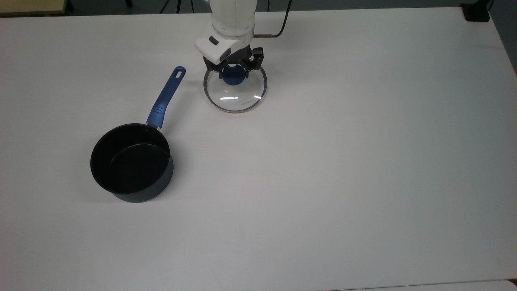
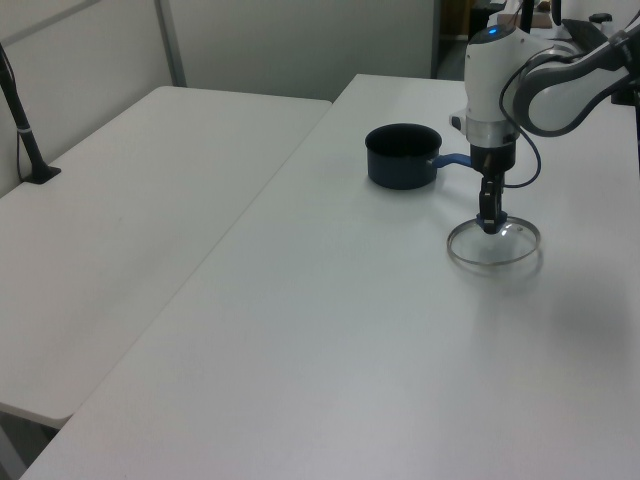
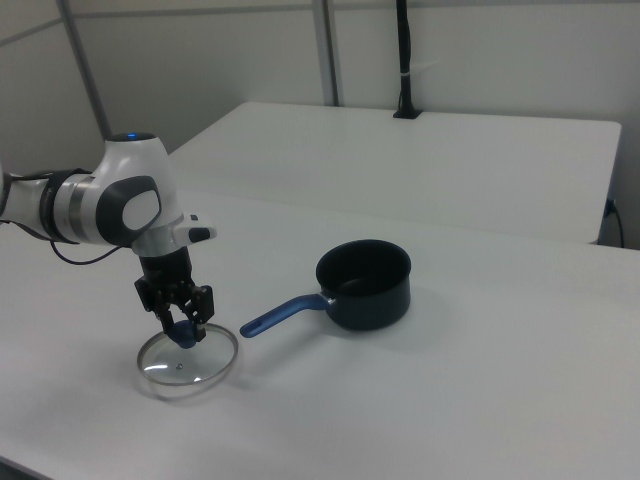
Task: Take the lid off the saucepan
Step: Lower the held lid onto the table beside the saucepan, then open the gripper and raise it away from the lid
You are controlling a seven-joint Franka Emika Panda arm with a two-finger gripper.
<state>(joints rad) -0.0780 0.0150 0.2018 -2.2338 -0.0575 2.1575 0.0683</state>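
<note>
The saucepan (image 1: 131,163) stands uncovered on the white table (image 1: 343,161), its black inside showing and its blue handle (image 1: 165,97) pointing toward the top view's upper right. The clear glass lid (image 1: 238,100) sits level, down at the table surface, just past the handle's end and to the top view's right of it. Whether its rim touches the table I cannot tell. My gripper (image 1: 234,75) points straight down and is shut on the lid's blue knob. The left view shows the saucepan (image 2: 402,155), lid (image 2: 497,248) and gripper (image 2: 489,222). The right view shows the saucepan (image 3: 365,283), lid (image 3: 190,366) and gripper (image 3: 185,330).
A second white table (image 2: 130,200) adjoins this one on the left view's left, with a black post (image 2: 25,130) clamped at its edge. A black block (image 1: 476,12) sits at the top view's upper right corner. The arm's cable (image 1: 282,24) hangs behind the wrist.
</note>
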